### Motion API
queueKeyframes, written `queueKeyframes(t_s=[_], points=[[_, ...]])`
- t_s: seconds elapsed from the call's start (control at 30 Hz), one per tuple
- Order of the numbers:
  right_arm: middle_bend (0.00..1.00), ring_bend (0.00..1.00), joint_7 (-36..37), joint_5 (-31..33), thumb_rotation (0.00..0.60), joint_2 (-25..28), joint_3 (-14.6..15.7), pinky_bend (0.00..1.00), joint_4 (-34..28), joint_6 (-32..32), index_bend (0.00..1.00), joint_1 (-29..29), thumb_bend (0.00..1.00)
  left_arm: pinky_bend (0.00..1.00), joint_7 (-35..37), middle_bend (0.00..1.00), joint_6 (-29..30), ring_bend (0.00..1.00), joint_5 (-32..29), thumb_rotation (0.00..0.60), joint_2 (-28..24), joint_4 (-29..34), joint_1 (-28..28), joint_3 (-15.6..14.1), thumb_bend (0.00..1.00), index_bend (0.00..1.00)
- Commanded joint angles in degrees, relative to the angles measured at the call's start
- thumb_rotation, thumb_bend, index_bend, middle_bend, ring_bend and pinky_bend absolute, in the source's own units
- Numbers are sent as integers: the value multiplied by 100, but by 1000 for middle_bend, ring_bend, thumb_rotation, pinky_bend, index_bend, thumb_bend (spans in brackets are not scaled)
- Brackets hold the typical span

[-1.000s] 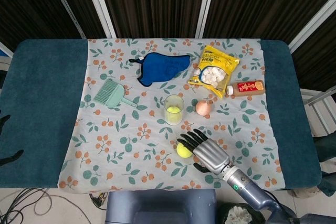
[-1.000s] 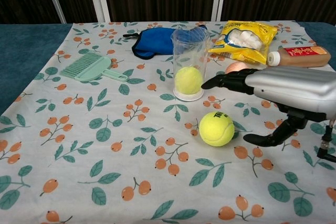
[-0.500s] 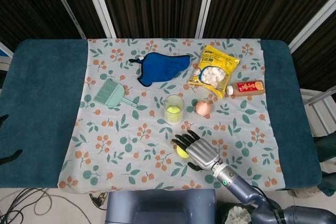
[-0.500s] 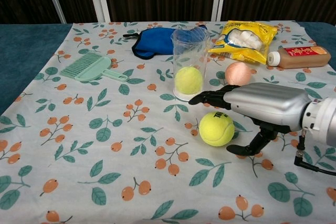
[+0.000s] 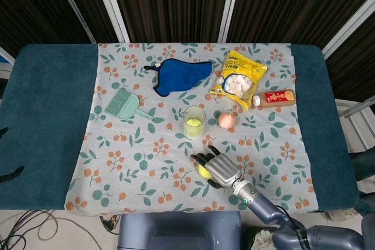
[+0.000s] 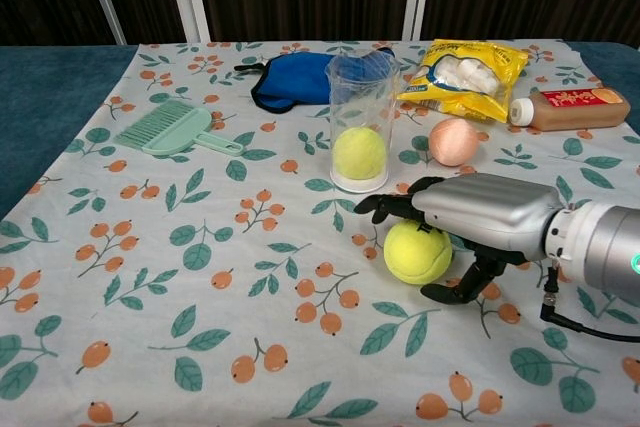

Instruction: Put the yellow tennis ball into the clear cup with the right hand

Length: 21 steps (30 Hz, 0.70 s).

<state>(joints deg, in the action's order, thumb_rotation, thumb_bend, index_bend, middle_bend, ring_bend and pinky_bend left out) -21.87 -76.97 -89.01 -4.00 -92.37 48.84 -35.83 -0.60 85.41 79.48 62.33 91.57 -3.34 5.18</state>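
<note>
Fingers (image 6: pixel 385 205): spread and arched over the top of the fuzzy yellow tennis ball (image 6: pixel 417 252), thumb low on its near side; not closed, so nothing is held yet, though from the chest view I can't be sure whether the fingertips already touch the felt.
Right hand (image 6: pixel 470 219): silver and black, palm down over the ball, near the front edge of the table (image 5: pixel 47 115), right of its middle.
Ball: resting on the floral tablecloth (image 6: pixel 200 277), just in front of the tall clear plastic cup (image 6: pixel 361 123).
Cup: upright, and it already has a second yellow ball (image 6: pixel 359 153) sitting in its bottom.
Left hand: only its fingertips in view, at the far left edge of the head view.
Risk, rolling: a half-closed grasp could squeeze the ball out from under the palm and send it toward the front edge.
Risk, cup: it looks light and narrow; a knuckle brushing it on the way over would likely tip it.
Risk, fit: the ball inside may leave the new one perched high, prone to bounce out.
</note>
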Motion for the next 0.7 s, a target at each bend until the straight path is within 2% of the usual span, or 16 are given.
queueKeyframes(t_s=[0.03, 0.2, 0.33, 0.53, 0.7], points=[[251, 358, 13, -15, 600, -60, 4, 130, 48, 49, 202, -21, 426, 35, 5, 0, -13, 1, -11, 600, -6, 5, -1, 0, 0, 136], [347, 474, -19, -42, 600, -198, 7, 264, 178, 172, 384, -48, 427, 35, 17, 0, -45, 4, -54, 600, -31, 29, 1, 5, 0, 139], [394, 506, 59, -65, 600, -240, -1, 359, 181, 308, 508, -19, 450, 37, 26, 0, -71, 5, -84, 600, -55, 49, 1, 8, 0, 140], [405, 509, 106, -75, 600, -55, -55, 478, -6, 469, 528, 3, 456, 37, 46, 0, -76, 6, -107, 600, -83, 73, 8, 15, 0, 141], [405, 510, 80, -176, 600, 443, -212, 554, -516, 808, 528, 66, 473, 37, 68, 0, -69, 6, -118, 600, -93, 89, 16, 21, 0, 141]])
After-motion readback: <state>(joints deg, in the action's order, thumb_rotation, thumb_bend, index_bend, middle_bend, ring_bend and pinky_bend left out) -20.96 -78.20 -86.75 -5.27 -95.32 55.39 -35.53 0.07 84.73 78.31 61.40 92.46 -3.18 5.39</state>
